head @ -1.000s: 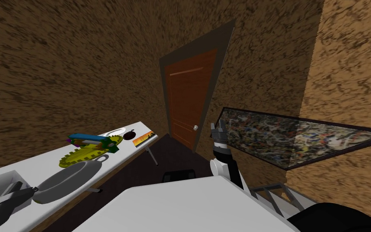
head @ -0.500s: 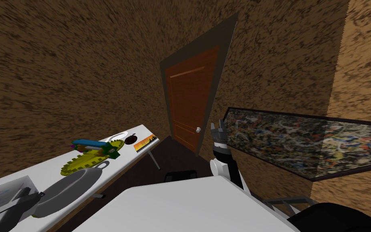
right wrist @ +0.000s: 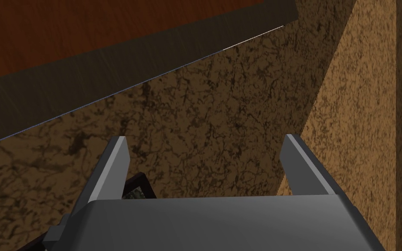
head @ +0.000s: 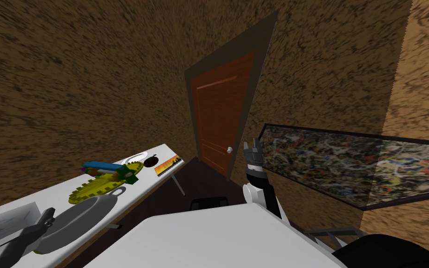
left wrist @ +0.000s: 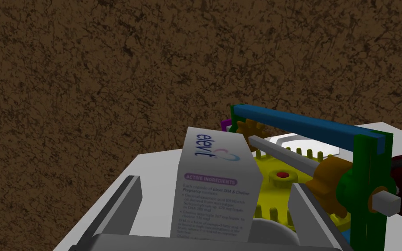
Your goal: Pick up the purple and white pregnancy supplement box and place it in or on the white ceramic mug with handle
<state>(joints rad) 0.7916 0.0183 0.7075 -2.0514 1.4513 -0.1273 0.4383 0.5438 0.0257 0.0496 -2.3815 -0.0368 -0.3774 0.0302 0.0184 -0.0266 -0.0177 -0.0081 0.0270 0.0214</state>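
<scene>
Closing step: left gripper (left wrist: 214, 183) is spread wide, one finger on each side of the supplement box (left wrist: 217, 205), neither touching it; the squeeze is judged next.
Grip advice: box is to be kept centred, and its flat sides pressed, not its edges.
Box place: on the white table (head: 50, 195), short of the gear toy (left wrist: 326, 174).
Box axis: long axis seems upright, slightly leaned; the printed face is turned to the gripper, the "elevit" end up.
White mug (head: 76, 221): just short of the toy.
Target mug (left wrist: 302, 143): taken to be the grey-looking, loop-handled thing short of the toy.
Right gripper (right wrist: 205, 143): held wide, well apart from the toy.
</scene>
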